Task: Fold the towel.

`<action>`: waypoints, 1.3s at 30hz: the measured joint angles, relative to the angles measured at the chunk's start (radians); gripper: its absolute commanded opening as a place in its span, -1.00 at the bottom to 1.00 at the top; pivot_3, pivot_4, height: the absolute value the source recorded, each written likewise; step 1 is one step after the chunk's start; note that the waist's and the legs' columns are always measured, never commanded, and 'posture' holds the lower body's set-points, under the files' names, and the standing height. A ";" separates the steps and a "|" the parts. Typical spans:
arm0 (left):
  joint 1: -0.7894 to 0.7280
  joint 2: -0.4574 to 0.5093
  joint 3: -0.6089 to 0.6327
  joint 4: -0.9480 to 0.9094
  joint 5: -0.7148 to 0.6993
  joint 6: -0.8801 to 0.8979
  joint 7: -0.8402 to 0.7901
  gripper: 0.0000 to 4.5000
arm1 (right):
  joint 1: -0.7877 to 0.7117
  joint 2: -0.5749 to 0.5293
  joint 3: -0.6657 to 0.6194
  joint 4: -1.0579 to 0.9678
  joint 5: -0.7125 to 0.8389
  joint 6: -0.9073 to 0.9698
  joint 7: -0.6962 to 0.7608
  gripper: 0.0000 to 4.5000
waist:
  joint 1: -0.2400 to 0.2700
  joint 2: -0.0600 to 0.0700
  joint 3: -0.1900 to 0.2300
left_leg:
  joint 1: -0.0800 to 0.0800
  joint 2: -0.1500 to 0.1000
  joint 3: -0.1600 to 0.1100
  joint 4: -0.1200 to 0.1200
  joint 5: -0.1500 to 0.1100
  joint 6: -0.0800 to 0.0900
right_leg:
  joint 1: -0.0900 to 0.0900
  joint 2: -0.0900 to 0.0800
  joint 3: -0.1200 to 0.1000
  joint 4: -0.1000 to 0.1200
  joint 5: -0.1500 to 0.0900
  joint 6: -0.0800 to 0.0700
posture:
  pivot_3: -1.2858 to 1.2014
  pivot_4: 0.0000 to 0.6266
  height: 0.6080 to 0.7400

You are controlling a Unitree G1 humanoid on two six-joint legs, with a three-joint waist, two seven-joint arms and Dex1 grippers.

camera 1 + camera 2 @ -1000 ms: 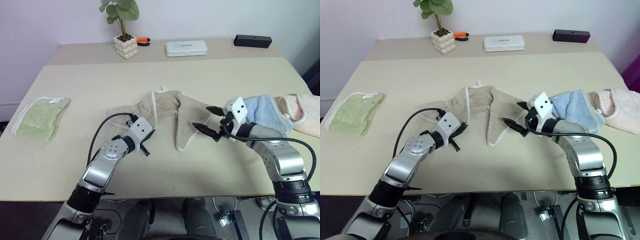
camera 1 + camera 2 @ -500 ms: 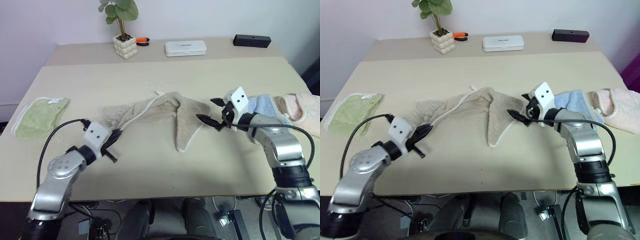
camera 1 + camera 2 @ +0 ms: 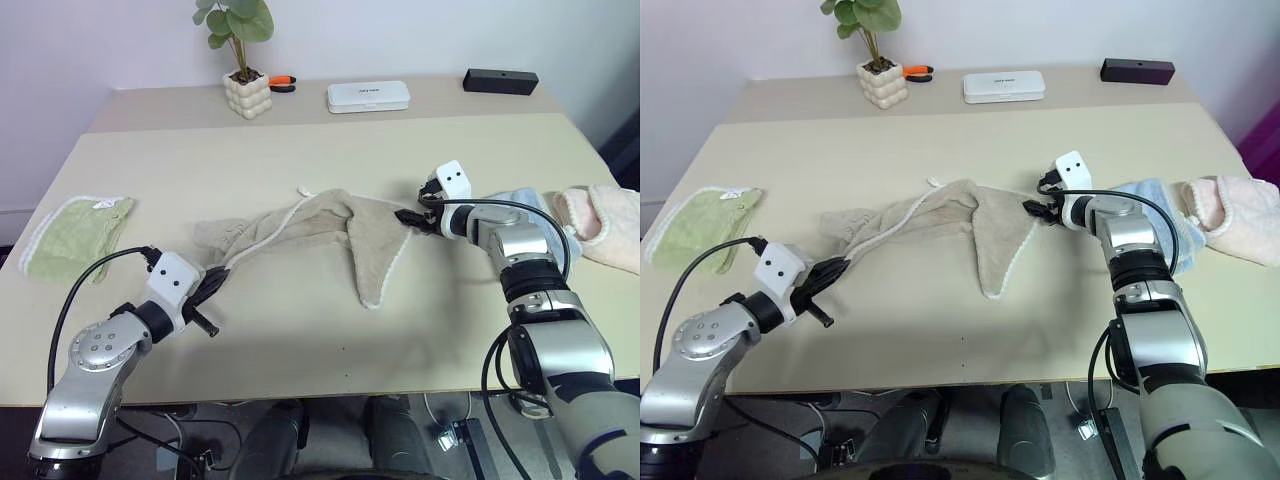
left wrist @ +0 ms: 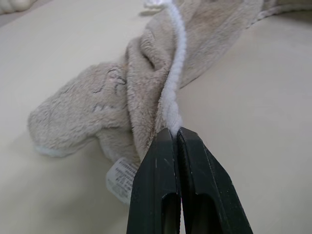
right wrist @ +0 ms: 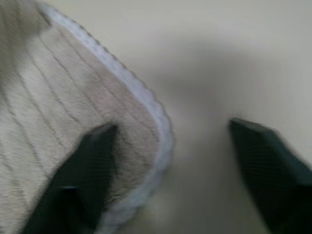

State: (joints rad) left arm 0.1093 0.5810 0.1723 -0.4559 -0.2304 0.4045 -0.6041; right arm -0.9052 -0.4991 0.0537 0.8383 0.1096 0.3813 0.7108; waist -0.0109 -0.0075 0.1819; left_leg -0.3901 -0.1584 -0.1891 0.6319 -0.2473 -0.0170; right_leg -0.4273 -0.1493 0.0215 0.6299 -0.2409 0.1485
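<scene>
the beige towel lies rumpled mid-table, soft, light and likely to sag, so its white edging suits gripping: the left gripper pinches that hem, the right gripper straddles a corner, jaws spread.

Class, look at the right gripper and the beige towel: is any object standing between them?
Nothing visible does. The right gripper has its jaws open astride the white-stitched edge of the towel, one finger over the cloth, the other over bare table. The light blue towel lies behind that arm.
</scene>
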 measured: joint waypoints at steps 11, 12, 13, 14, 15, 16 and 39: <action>0.001 -0.004 0.001 0.004 -0.001 0.001 0.004 -1.00 | -0.007 -0.016 0.041 0.018 -0.068 -0.104 0.091 -0.99 | -0.001 0.000 0.000 | 0.000 0.000 0.000 0.000 0.000 0.000 | 0.000 0.000 0.000 0.000 0.000 0.000 | 0.03 -0.52 1.00; -0.011 -0.004 0.001 0.013 0.000 -0.001 0.007 -1.00 | -0.006 -0.027 0.050 0.018 -0.088 -0.129 0.083 -0.99 | 0.001 0.000 0.000 | 0.000 0.000 0.000 0.000 0.000 0.000 | 0.000 0.000 0.000 0.000 0.000 0.000 | 0.03 -0.52 1.00; -0.029 -0.004 0.003 0.028 0.002 -0.002 0.012 -1.00 | -0.006 -0.036 0.054 0.019 -0.105 -0.149 0.070 -0.99 | 0.002 0.000 0.000 | 0.000 0.000 0.000 0.000 0.000 0.000 | 0.000 0.000 0.000 0.000 0.000 0.000 | 0.03 -0.52 1.00; -0.052 -0.004 0.006 0.051 0.003 -0.007 0.018 -1.00 | -0.007 -0.047 0.056 0.020 -0.122 -0.173 0.053 -0.99 | 0.002 0.000 0.000 | 0.000 0.000 0.000 0.000 0.000 0.000 | 0.000 0.000 0.000 0.000 0.000 0.000 | 0.03 -0.52 1.00; -0.069 -0.003 0.009 0.069 0.004 -0.015 0.022 -1.00 | -0.007 -0.056 0.056 0.020 -0.135 -0.192 0.040 -0.99 | 0.000 0.000 0.000 | 0.000 0.000 0.000 0.000 0.000 0.000 | 0.000 0.000 0.000 0.000 0.000 0.000 | 0.03 -0.52 1.00; -0.079 -0.001 0.011 0.077 0.004 -0.023 0.026 -1.00 | -0.008 -0.063 0.056 0.021 -0.142 -0.205 0.032 -0.99 | -0.002 0.000 0.000 | 0.000 0.000 0.000 0.000 0.000 0.000 | 0.000 0.000 0.000 0.000 0.000 0.000 | 0.03 -0.52 1.00; -0.359 0.128 0.242 0.404 -0.219 -0.111 -0.065 -1.00 | 0.272 -0.278 -0.082 -0.729 0.158 -0.113 0.281 -0.99 | -0.046 0.001 0.001 | -0.018 -0.001 0.004 0.016 -0.005 0.005 | -0.017 -0.001 -0.003 0.001 0.009 0.002 | 0.03 -0.52 1.00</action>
State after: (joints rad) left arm -0.2498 0.7087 0.4145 -0.0520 -0.4494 0.2940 -0.6692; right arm -0.6335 -0.7771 -0.0282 0.1098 0.2675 0.2678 0.9922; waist -0.0574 -0.0069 0.1827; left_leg -0.4082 -0.1589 -0.1856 0.6478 -0.2520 -0.0120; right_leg -0.4444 -0.1499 0.0181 0.6310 -0.2317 0.1506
